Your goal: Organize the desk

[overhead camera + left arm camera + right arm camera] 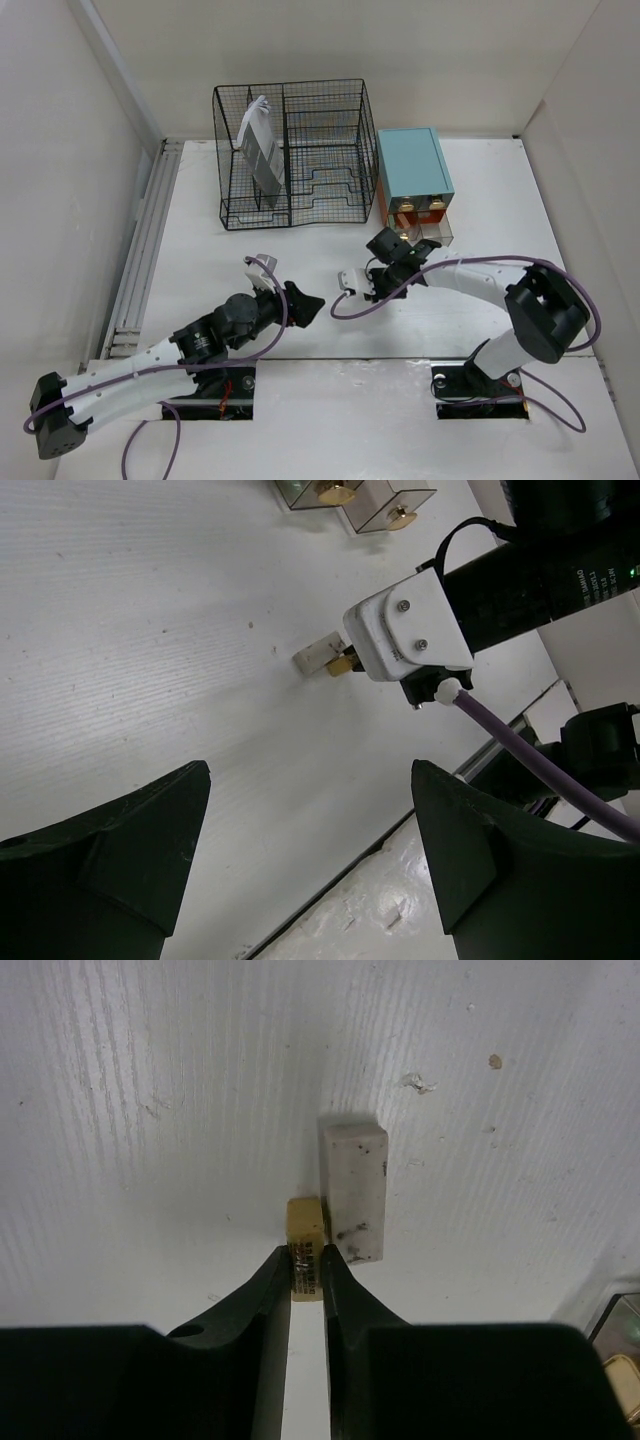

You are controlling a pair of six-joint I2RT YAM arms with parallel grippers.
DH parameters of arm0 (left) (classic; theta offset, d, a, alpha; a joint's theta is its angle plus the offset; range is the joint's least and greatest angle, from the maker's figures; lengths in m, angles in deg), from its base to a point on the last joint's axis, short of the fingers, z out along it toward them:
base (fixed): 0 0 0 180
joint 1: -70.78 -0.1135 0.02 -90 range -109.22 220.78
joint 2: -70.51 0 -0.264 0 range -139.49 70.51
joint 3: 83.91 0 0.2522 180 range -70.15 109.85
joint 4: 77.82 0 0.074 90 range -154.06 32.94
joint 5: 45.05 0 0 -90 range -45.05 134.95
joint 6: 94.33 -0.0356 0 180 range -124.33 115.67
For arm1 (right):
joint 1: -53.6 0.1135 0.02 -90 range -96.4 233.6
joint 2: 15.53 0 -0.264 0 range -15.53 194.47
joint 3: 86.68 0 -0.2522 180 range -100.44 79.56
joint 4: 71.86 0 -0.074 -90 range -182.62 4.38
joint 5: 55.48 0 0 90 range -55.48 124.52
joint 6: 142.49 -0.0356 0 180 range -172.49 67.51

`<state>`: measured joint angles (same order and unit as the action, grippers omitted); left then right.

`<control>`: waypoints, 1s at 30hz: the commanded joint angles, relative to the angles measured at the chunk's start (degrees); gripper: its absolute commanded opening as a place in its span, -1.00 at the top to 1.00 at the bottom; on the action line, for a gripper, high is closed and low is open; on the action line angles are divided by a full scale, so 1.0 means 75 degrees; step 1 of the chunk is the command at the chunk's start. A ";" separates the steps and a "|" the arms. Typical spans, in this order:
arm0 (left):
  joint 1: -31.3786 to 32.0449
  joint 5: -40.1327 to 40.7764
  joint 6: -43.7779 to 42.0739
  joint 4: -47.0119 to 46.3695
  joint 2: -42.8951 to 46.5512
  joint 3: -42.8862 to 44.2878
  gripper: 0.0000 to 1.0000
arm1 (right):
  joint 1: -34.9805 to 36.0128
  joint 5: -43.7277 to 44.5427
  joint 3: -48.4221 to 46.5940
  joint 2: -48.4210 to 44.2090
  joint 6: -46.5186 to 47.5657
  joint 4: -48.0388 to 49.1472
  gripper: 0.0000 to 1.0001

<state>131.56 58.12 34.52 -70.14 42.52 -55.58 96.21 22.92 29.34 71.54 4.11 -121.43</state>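
The large flat white matte desk (480, 180) fills the top view from the arm bases to the far wall. Seen from the desk's middle, a black wire-mesh organizer (330, 100) stands toward 11 o'clock, with a white-and-grey booklet (262, 145) upright in its left compartment. A small teal drawer box (412, 165) sits just beside it toward 1 o'clock, and its clear drawers with gold knobs (420, 215) are pulled out.

The right gripper (306, 1260) is lowered to the desk, its black fingers pinched on a small tan-yellow block (305, 1222). A white rectangular eraser (354, 1190) lies right against that block, at about 2 o'clock from it in the wrist view.

The left gripper (310, 770) hangs over bare desk – fingers spread wide, nothing between them.
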 commanded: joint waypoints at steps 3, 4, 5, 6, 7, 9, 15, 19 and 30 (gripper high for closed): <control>0.0041 0.0084 -0.0036 -0.0161 0.0099 -0.0032 -0.59 | 0.0096 0.0174 -0.0452 -0.0953 -0.0421 0.0005 0.75; 0.0041 0.0084 -0.0036 -0.0161 0.0099 -0.0032 -0.59 | 0.0096 0.0337 -0.0453 -0.1131 -0.0503 0.0005 0.75; 0.0041 0.0084 -0.0036 -0.0161 0.0099 -0.0032 -0.59 | 0.0096 0.0467 -0.0569 -0.1295 -0.0503 0.0005 0.75; 0.0041 0.0084 -0.0036 -0.0231 0.0029 -0.0032 -0.59 | 0.0096 0.0584 -0.0651 -0.1436 -0.0504 0.0005 0.77; 0.0041 0.0084 -0.0036 -0.0359 -0.0076 -0.0032 -0.59 | 0.0096 0.0829 -0.0652 -0.1681 -0.0504 0.0005 0.77; 0.0041 -0.0010 -0.0118 -0.0558 -0.0240 -0.0032 -0.61 | -0.0208 0.1193 -0.0722 -0.1847 -0.0596 0.0110 0.80; 0.0041 -0.0232 -0.0621 -0.1777 -0.1972 0.0213 -0.53 | -0.1424 0.2659 -0.0886 -0.1953 -0.1276 0.0965 0.80; 0.0041 -0.0232 -0.1088 -0.2351 -0.3613 0.0763 -0.34 | -0.2163 0.3104 -0.1027 -0.1579 -0.1698 0.1258 0.80; 0.0112 -0.0161 -0.2518 -0.3313 -0.7117 0.2825 -0.33 | -0.3536 0.2636 -0.2034 0.0154 -0.2108 0.1388 0.76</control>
<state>132.15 57.33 20.94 -90.01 -8.17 -38.88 71.12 43.47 17.34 70.19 -9.47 -113.37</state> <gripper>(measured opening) 0.650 0.208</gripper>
